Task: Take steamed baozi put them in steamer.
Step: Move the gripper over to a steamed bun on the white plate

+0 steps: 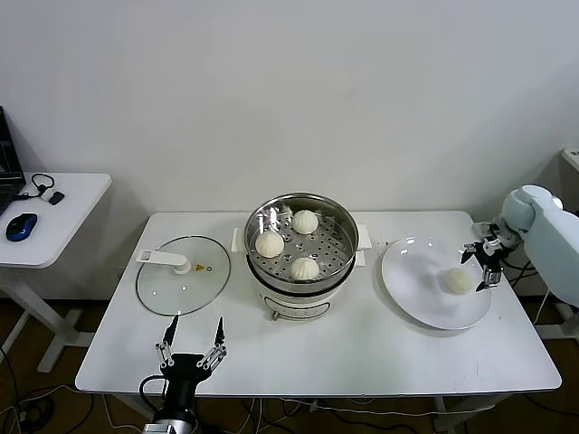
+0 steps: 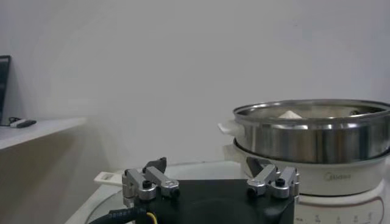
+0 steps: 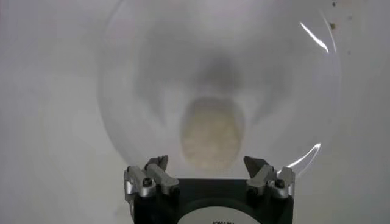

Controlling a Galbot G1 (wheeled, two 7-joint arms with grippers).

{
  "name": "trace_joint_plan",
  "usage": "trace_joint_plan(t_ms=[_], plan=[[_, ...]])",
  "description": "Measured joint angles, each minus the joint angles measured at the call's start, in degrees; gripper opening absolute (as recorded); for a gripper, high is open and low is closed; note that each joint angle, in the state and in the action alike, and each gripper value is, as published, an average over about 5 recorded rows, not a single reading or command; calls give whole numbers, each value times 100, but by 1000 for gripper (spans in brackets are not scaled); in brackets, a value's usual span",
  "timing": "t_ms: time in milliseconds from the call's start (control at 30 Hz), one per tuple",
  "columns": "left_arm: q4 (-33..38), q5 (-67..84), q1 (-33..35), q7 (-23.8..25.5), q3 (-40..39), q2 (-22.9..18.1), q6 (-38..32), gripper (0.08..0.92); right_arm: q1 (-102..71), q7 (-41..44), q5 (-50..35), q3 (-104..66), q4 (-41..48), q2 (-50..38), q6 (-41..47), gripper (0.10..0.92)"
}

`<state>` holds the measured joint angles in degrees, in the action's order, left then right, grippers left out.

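The steel steamer (image 1: 302,264) stands mid-table on its white base and holds three white baozi (image 1: 305,221) (image 1: 270,244) (image 1: 305,268) on its perforated tray. A fourth baozi (image 1: 458,280) lies on the white plate (image 1: 418,294) to the right. My right gripper (image 1: 481,259) is open, close over that baozi from the right; in the right wrist view the baozi (image 3: 212,133) lies just ahead between the open fingers (image 3: 205,167). My left gripper (image 1: 193,336) is open and empty near the table's front left edge. The steamer's side (image 2: 314,137) shows in the left wrist view.
A round glass lid (image 1: 184,274) with a white handle lies flat left of the steamer. A small side table (image 1: 54,221) with a blue mouse (image 1: 21,226) stands at far left. A wall runs behind the table.
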<state>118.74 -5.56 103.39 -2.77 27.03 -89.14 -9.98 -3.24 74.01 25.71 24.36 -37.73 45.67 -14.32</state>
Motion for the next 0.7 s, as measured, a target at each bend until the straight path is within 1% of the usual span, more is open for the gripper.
trace_joint_plan(t_ms=[700], plan=[[-27,-2,27,-9,14,-3,-20,823,-278,-289,498,-629,370,360,-300,823]])
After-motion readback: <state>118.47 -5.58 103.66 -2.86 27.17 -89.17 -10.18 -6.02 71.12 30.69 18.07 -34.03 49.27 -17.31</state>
